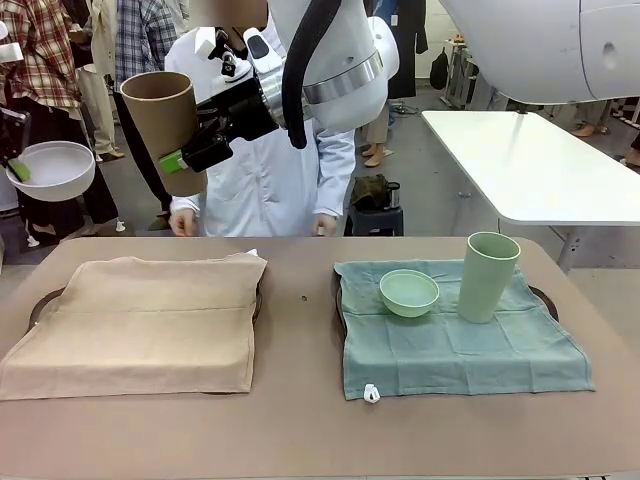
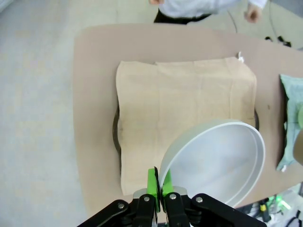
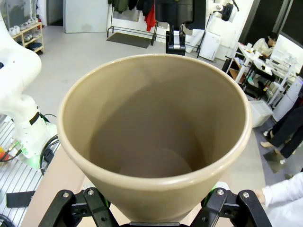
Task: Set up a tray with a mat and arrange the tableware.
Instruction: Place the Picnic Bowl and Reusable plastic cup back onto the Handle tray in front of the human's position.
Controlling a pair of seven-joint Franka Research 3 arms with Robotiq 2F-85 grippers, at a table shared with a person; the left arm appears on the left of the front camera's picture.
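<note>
Front view: the tan-brown tumbler [image 1: 163, 118] is held aloft at the upper left of the frame, tilted, clamped across its lower body by the right gripper [image 1: 190, 155]. At the far left edge the white bowl [image 1: 52, 169] is held in the air by its rim in the left gripper [image 1: 18, 170]. On the counter [image 1: 300, 420], a tan mat [image 1: 140, 320] is spread over a dark tray [image 1: 45, 296] at lower left; a green mat [image 1: 450, 345] at lower right carries the mint green bowl [image 1: 409, 292] and, just beside it, the upright mint green tumbler [image 1: 487, 275]. A person in a white coat [image 1: 265, 175] is seen at the far side, with a white table [image 1: 530, 160] behind.

Left wrist view: the bowl's rim is pinched between closed green pads [image 2: 152, 183], above the tan mat's near edge.

Right wrist view: the tumbler's plain, empty interior is shown.
</note>
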